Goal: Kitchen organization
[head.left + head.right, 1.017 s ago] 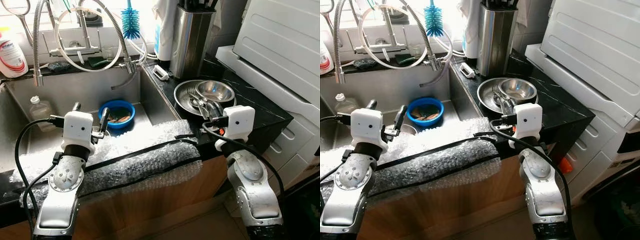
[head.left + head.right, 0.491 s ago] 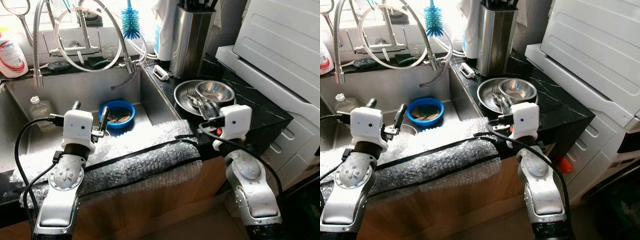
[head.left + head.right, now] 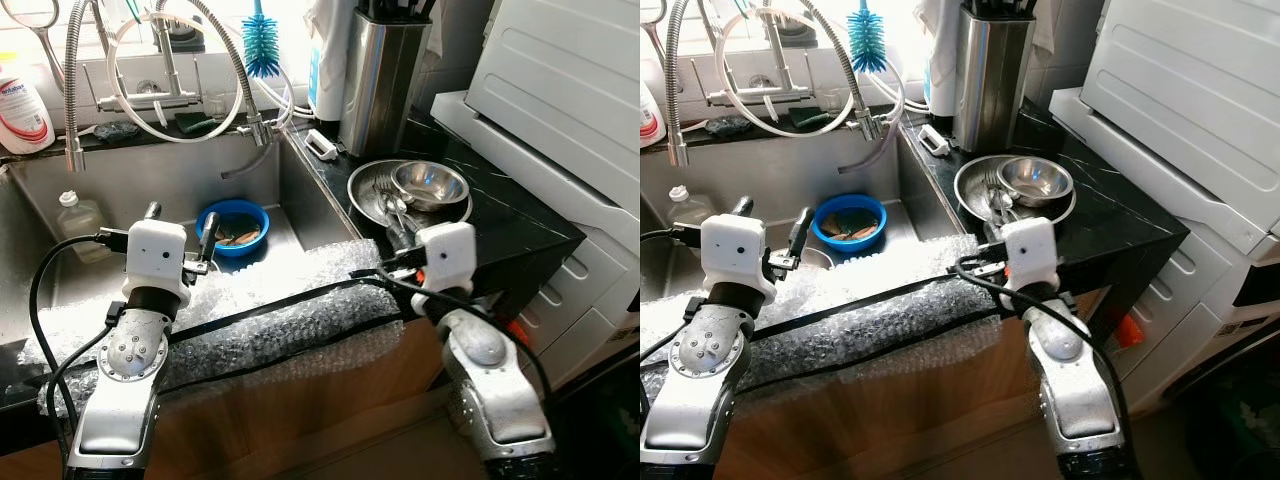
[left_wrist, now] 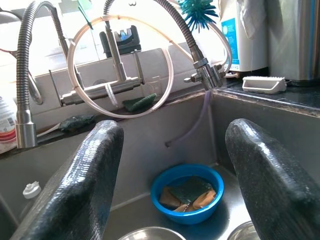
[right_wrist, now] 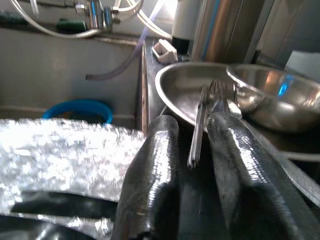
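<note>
Right wrist view puts your right gripper (image 5: 192, 150) at the desk (image 3: 520, 215) edge, its jaws nearly together around a fork's handle (image 5: 198, 131). You can see the fork's long axis running away from the jaws, tines pointing into the wide steel dish (image 5: 187, 90), where they rest near a smaller steel bowl (image 5: 280, 95). From the head views, that dish (image 3: 368, 190) sits on the black desk just beside the sink (image 3: 180, 180) wall. Your left gripper (image 4: 172, 165) hangs over the sink with jaws released and wide apart, holding nothing. Past it, a blue bowl (image 4: 187, 192) sits on the sink floor. Bubble wrap (image 3: 270, 310) covers the front edge.
</note>
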You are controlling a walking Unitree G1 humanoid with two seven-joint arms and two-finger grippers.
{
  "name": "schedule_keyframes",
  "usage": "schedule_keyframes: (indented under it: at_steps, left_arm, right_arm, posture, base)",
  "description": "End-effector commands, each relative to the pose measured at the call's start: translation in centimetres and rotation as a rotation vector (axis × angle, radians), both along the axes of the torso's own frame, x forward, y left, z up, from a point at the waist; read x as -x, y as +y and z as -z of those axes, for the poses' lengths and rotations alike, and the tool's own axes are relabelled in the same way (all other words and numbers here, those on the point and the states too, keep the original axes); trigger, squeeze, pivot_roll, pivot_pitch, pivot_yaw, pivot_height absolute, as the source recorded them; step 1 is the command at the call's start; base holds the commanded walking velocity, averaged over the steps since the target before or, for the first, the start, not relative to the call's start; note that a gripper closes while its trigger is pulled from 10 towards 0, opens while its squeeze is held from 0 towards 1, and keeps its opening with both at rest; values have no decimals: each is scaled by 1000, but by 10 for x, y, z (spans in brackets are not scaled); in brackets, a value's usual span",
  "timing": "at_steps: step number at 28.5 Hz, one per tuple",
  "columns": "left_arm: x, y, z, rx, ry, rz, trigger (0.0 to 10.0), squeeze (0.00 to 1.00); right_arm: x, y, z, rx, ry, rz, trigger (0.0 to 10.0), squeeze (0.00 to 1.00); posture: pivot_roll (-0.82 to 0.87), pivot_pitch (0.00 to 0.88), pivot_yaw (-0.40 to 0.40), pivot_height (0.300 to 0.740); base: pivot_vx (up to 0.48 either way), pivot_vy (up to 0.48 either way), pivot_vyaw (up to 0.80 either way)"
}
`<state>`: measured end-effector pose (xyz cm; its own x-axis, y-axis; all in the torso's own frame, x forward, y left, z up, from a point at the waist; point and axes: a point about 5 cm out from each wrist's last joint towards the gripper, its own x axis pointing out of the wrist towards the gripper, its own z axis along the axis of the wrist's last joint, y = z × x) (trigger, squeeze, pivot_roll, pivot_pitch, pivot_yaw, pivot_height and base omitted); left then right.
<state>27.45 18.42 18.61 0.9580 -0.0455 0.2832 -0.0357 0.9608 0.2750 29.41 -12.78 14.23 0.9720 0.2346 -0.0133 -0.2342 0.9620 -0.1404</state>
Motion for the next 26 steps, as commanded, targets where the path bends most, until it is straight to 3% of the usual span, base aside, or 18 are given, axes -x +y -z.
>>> schedule_keyframes:
  at_steps: [1, 4, 10, 21, 22, 24, 26]
  left_arm:
    - [-1, -2, -1, -10, -8, -2, 10000, 0]
    - [-1, -2, -1, -10, -9, -3, 10000, 0]
    - [-1, -1, -2, -11, -15, -5, 10000, 0]
    - [-1, -1, -2, -11, -15, -5, 10000, 0]
    - [-1, -1, -2, -11, -15, -5, 10000, 0]
    - [-2, -1, -2, -11, -15, -5, 10000, 0]
    - [-2, -1, -2, -11, -17, -6, 10000, 0]
  right_arm:
    - [0, -3, 5, 13, 26, 15, 10000, 1000]
    - [1, -3, 4, 13, 27, 15, 10000, 1000]
    - [0, 1, -12, -39, -68, -7, 10000, 1000]
    - [0, 1, -11, -47, -70, -6, 10000, 1000]
    - [-1, 4, -16, 80, -121, -57, 10000, 0]
    - [-1, 6, -18, 165, -152, -95, 10000, 0]
    - [0, 6, -19, 314, -202, -154, 10000, 0]
  posture:
    - [-35, 0, -89, 727]
    - [-36, 0, -89, 727]
    - [-35, 0, -90, 727]
    - [-35, 0, -90, 727]
    - [-36, 0, -89, 727]
    - [-35, 0, -89, 727]
    - [-37, 0, -88, 727]
  base:
    - [0, 0, 0]
    - [0, 0, 0]
    - [0, 0, 0]
    - [0, 0, 0]
    - [0, 0, 0]
    - [0, 0, 0]
    - [0, 0, 0]
